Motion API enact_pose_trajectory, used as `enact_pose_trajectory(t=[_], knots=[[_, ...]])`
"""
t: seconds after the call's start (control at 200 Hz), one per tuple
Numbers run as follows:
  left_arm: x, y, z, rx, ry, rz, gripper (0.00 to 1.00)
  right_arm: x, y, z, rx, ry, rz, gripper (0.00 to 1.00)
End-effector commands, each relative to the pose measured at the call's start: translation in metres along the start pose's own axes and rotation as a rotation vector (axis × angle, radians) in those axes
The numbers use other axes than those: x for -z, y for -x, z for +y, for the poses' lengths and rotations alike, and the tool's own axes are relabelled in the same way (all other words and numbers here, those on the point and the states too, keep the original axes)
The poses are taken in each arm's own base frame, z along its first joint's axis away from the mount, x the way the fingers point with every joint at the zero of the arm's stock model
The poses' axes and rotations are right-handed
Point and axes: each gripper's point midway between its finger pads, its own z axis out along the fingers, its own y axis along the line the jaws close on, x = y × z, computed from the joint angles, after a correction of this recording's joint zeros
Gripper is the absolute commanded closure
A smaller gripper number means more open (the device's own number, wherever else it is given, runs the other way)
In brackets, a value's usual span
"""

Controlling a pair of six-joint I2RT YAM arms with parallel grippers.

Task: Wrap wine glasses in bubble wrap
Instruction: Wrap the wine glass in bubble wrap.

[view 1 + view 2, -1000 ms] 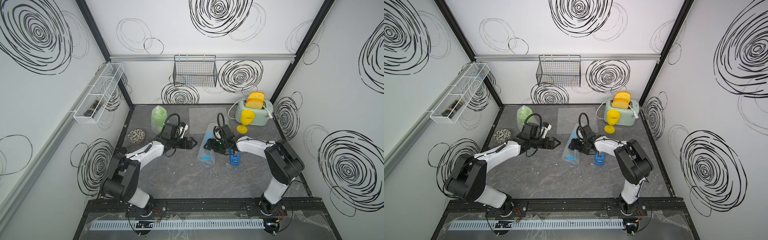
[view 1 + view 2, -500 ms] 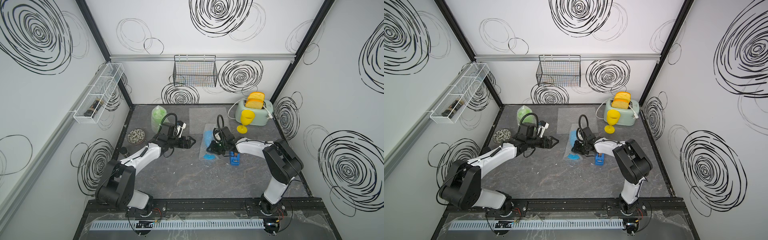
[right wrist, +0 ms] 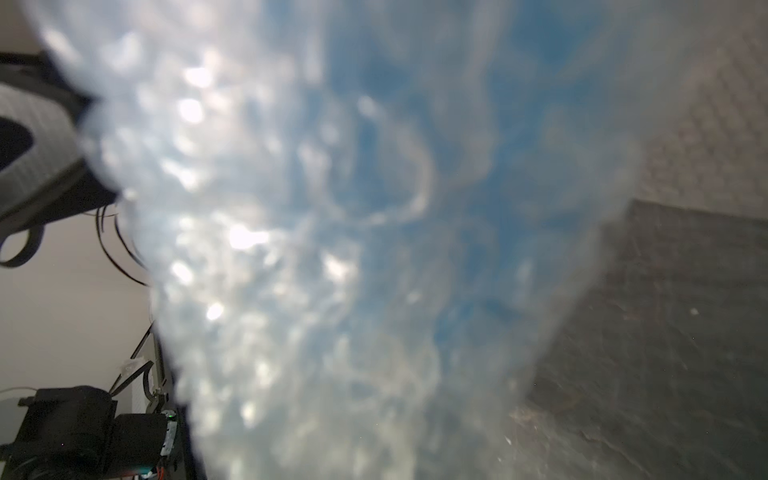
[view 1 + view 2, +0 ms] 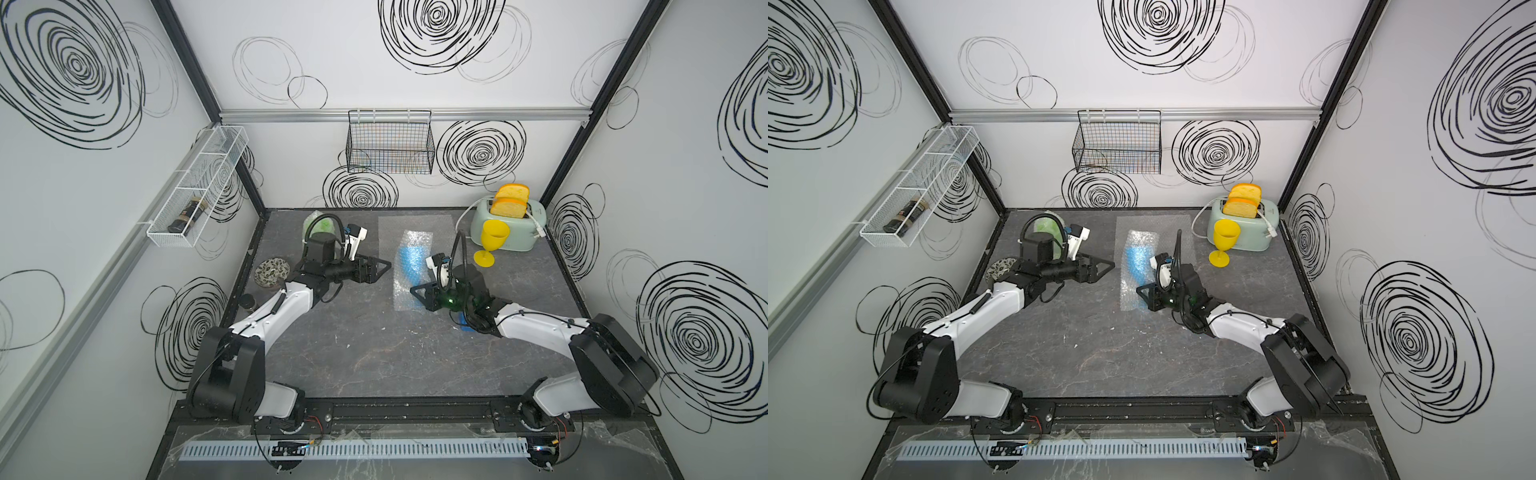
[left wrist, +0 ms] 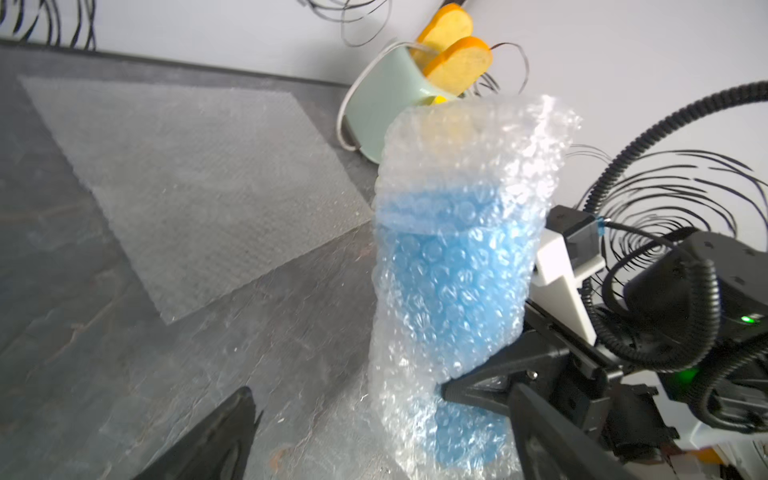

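The blue wine glass [image 4: 411, 259] [image 4: 1136, 259] [image 5: 453, 291] is rolled in bubble wrap [image 4: 409, 241] [image 3: 332, 249] and stands tilted near mid-table. My right gripper [image 4: 415, 291] [image 4: 1140, 291] is shut on the bundle's lower end; the wrap fills the right wrist view and hides its jaws. My left gripper [image 4: 384, 266] [image 4: 1108, 266] [image 5: 382, 390] is open just left of the bundle, not touching it. A yellow wine glass [image 4: 492, 243] [image 4: 1224, 241] stands bare by the toaster. A green wine glass [image 4: 318, 224] [image 4: 1044, 224] in wrap sits behind the left arm. A flat bubble wrap sheet [image 4: 436, 224] [image 5: 187, 178] lies at the back.
A mint toaster [image 4: 513, 232] [image 4: 1246, 230] with bread stands at the back right. A blue tape dispenser [image 4: 465, 324] shows partly under the right arm. A patterned round dish [image 4: 272, 272] and a small dark jar [image 4: 249, 301] lie at the left edge. A wire basket [image 4: 390, 141] hangs on the back wall.
The right gripper has closed on the wrapped blue glass and raised it more upright, its top shifted toward the back. The left gripper moved slightly toward the back and stays open.
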Motion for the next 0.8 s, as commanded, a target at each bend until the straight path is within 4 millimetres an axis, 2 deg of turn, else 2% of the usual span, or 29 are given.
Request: enact_pose_trajectory(t=[0.0, 0.095, 0.17, 0.24, 0.34, 0.5, 0.54, 0.796], knots=[[0.018, 0.049, -0.050, -0.269, -0.129, -0.124, 0.02, 0.009, 0.030, 0.023, 0.203, 0.089, -0.187, 0.99], [0.028, 0.053, -0.075, -0.388, -0.202, -0.140, 0.07, 0.004, 0.024, 0.027, 0.249, 0.109, -0.176, 0.97], [0.031, 0.043, -0.092, -0.597, -0.217, -0.090, 0.12, 0.000, 0.019, 0.029, 0.261, 0.129, -0.152, 0.95], [0.032, 0.035, -0.098, -0.762, -0.219, -0.041, 0.16, -0.001, 0.015, 0.033, 0.275, 0.155, -0.137, 0.94], [0.028, 0.031, -0.092, -0.866, -0.195, 0.000, 0.26, 0.001, 0.014, 0.036, 0.291, 0.169, -0.141, 0.94], [0.025, 0.025, -0.087, -0.999, -0.181, 0.042, 0.28, 0.004, 0.016, 0.042, 0.310, 0.184, -0.147, 0.94], [0.022, 0.022, -0.086, -1.020, -0.182, 0.054, 0.32, 0.005, 0.016, 0.043, 0.319, 0.184, -0.148, 0.94], [0.008, 0.006, -0.084, -1.021, -0.246, 0.125, 0.42, 0.007, 0.015, 0.050, 0.367, 0.194, -0.142, 0.94]])
